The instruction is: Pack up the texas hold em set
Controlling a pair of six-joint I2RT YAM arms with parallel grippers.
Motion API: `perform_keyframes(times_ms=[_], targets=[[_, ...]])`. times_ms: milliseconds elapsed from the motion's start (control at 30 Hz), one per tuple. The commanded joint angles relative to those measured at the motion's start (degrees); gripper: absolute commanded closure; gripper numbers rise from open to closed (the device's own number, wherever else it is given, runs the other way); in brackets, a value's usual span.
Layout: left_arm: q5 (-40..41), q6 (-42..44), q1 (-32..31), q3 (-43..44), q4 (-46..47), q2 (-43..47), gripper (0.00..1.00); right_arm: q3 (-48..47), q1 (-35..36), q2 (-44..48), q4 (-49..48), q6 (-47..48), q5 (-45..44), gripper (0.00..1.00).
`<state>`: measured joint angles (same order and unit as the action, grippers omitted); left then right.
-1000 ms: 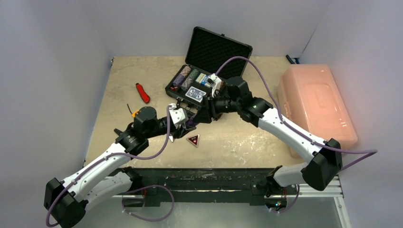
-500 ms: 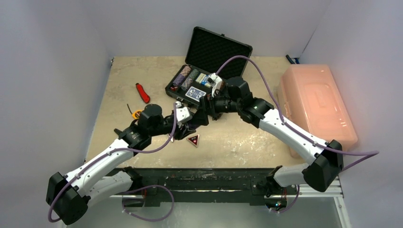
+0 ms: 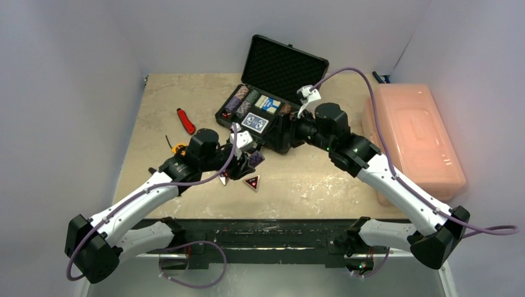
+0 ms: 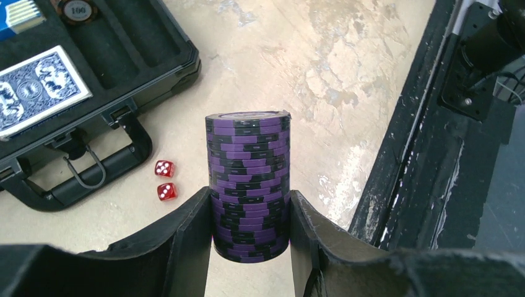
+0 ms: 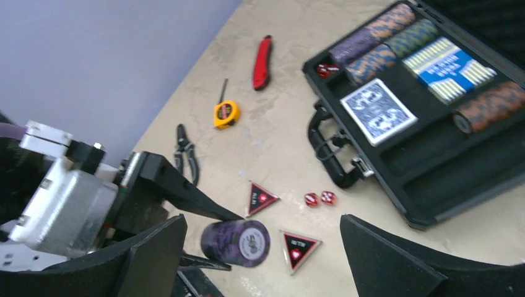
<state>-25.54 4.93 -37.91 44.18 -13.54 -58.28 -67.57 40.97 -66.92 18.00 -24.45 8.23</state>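
The black briefcase (image 3: 230, 117) lies open near the table's back, with chip stacks (image 5: 377, 46), a blue card deck (image 5: 377, 111) and a boxed deck (image 5: 449, 68) in its foam. My left gripper (image 4: 247, 216) is shut on a purple chip stack (image 4: 249, 185), held sideways well above the table in front of the case handle (image 4: 93, 179). My right gripper (image 5: 263, 219) hangs open above and behind that stack (image 5: 238, 243), not touching it. On the table lie two red dice (image 5: 311, 199) and two triangular red-black buttons (image 5: 260, 198) (image 5: 298, 247).
A red-handled tool (image 3: 186, 121), a yellow tape measure (image 5: 226, 112) and pliers (image 5: 186, 154) lie left of the case. The large pink bin (image 3: 412, 136) fills the right side. The table's black front rail (image 4: 421, 154) runs close to my left gripper.
My right gripper has opened off the purple stack and drawn back up toward the case. My left gripper keeps the stack and has moved slightly lower.
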Motion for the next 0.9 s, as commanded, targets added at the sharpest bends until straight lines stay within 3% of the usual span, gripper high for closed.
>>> perform_keyframes(times_ms=[0, 167, 367, 600, 867], targets=[[5.26, -4.42, -0.03, 7.99, -1.23, -2.60, 1.00, 1.11, 0.16, 1.54, 3.94, -1.22, -11.40, 0.01], [6.22, -6.41, 0.08, 11.44, -4.70, -5.61, 1.00, 1.89, 0.11, 2.64, 5.53, -1.30, -14.31, 0.01], [11.09, -10.73, 0.37, 22.13, -15.58, -15.30, 1.00, 2.37, 0.05, 4.46, 7.38, -2.18, -20.31, 0.01], [13.92, -13.47, 1.82, 31.68, -20.28, -26.17, 1.00, 4.30, 0.16, 9.14, 9.83, -2.46, -31.13, 0.01], [16.87, -14.05, 2.15, 40.93, -22.16, -36.01, 1.00, 5.52, 0.08, 12.02, 10.98, -1.84, -33.89, 0.01]])
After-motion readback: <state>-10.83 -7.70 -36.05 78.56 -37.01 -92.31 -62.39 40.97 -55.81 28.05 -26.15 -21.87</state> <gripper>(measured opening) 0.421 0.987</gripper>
